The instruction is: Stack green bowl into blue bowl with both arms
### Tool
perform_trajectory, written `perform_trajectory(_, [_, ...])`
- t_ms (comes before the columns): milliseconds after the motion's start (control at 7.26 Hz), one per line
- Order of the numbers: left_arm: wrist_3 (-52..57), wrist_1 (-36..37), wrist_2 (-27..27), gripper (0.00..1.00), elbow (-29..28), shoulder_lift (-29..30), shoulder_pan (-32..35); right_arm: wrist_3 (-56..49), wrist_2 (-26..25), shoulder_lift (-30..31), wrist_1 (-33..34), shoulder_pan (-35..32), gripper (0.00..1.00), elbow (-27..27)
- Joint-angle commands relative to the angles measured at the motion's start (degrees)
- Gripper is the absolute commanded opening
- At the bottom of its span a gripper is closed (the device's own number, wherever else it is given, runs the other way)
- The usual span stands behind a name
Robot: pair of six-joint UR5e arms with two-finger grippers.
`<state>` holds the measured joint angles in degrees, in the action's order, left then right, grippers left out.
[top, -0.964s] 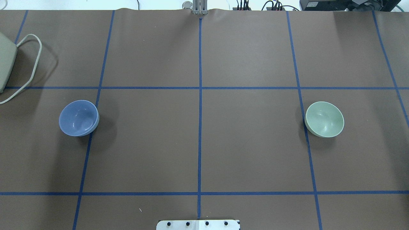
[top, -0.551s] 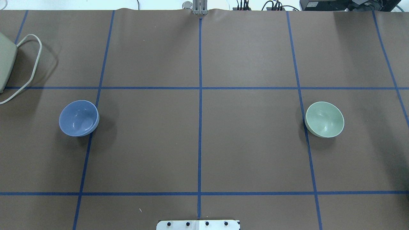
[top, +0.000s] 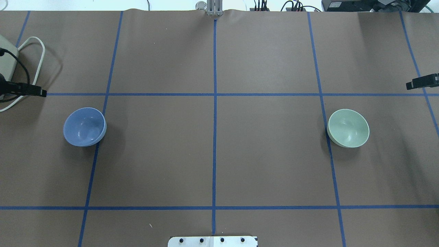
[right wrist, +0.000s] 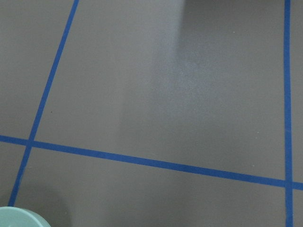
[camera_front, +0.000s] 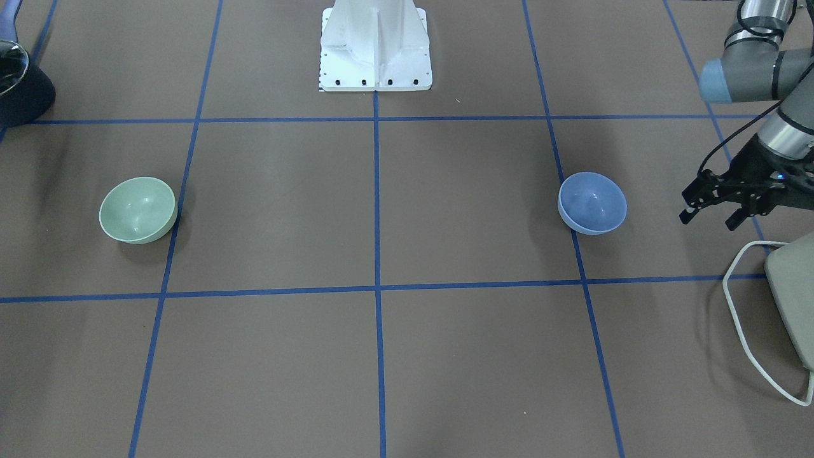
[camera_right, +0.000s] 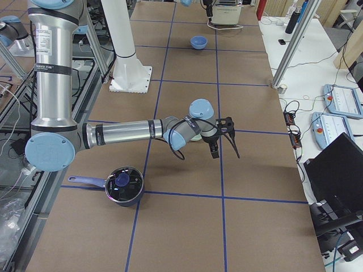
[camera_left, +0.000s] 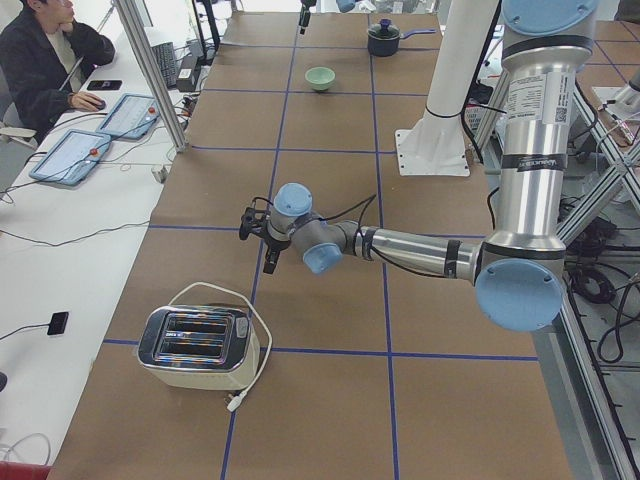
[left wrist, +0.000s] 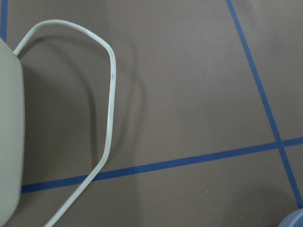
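The blue bowl (top: 84, 127) stands upright on the left of the table, but on the right in the front-facing view (camera_front: 593, 202). The green bowl (top: 348, 128) stands upright on the right, but on the left in the front-facing view (camera_front: 138, 210). My left gripper (camera_front: 708, 221) is open and empty, hovering apart from the blue bowl on its outer side; one of its fingers (top: 34, 92) shows at the overhead view's left edge. My right gripper (camera_right: 224, 153) looks open and empty, apart from the green bowl; one of its fingers (top: 422, 82) shows at the overhead view's right edge. Each wrist view catches only a bowl's rim.
A toaster (camera_left: 195, 345) with a white cord (camera_front: 741, 318) sits at the far left end, beside the left gripper. A dark pot (camera_right: 123, 186) stands at the right end near the robot's side. The white pedestal (camera_front: 375, 44) stands at the middle of the robot's edge.
Both grippers have come into the overhead view, the left at the left edge and the right at the right edge. The bowls have not moved.
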<state>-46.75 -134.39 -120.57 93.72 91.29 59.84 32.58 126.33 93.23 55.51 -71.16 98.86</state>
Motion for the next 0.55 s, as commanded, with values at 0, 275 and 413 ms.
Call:
perform_trajectory(0, [-2.38,-0.09,3.66,0.98,0.32,1.52,-5.15,0.29,-0.38,-0.06,-0.14,0.32,1.0,-0.07])
perform_trajectory(275, [-1.68,-0.17,5.94,0.77,0.33,1.44,-8.05,0.29,-0.65,-0.15,-0.14,0.4,1.0,-0.07])
perform_trajectory(413, [-1.59,-0.17,6.13,0.77,0.41,1.44,-9.63,0.29,-0.73,-0.41,-0.14,0.4,1.0,-0.16])
